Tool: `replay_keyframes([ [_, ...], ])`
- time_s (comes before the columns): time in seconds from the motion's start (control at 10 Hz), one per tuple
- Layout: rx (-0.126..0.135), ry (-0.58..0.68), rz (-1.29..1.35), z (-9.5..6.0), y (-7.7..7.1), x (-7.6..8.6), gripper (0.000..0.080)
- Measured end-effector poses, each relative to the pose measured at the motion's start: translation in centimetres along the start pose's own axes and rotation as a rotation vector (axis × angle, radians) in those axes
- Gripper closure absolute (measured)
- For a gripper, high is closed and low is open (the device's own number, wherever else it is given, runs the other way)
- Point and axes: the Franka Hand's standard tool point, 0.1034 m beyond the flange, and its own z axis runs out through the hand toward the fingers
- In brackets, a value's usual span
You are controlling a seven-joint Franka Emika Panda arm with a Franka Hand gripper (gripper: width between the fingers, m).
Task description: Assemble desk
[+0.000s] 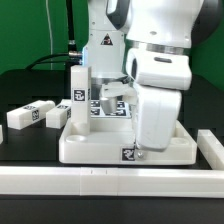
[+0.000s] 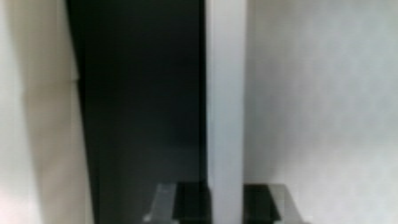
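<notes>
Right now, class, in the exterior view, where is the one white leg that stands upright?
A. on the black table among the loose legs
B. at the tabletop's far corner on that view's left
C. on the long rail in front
B: the upright leg rises from the tabletop at its far corner on the exterior view's left.

Upright leg [image 1: 78, 92] and arm [image 1: 160, 70] flank the tabletop's [image 1: 90, 150] open middle.

Blurred fingers [image 2: 183, 203], perhaps around a cropped white leg [image 2: 224, 100].
</notes>
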Motion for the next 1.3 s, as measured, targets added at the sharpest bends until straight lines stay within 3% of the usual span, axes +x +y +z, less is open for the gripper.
replay_keyframes([
  [0.3,0.014,-0.002,-0.009,0.2,1.1,1.0,0.0739],
  [0.7,0.008,-0.017,-0.017,-0.6,1.6,1.4,0.0735],
  [0.8,0.04,-0.028,-0.019,-0.7,1.1,1.2,0.0533],
  [0.9,0.081,-0.04,-0.02,-1.2,0.6,0.6,0.0533],
  [1.0,0.094,-0.047,-0.012,-2.0,0.9,-0.1,0.035],
  [1.1,0.083,-0.049,-0.001,-2.9,1.4,-0.8,0.0226],
  [1.2,0.07,-0.052,0.012,-3.8,1.7,-1.7,0.0226],
  [1.3,0.056,-0.057,0.031,-4.9,1.8,-2.8,0.0165],
])
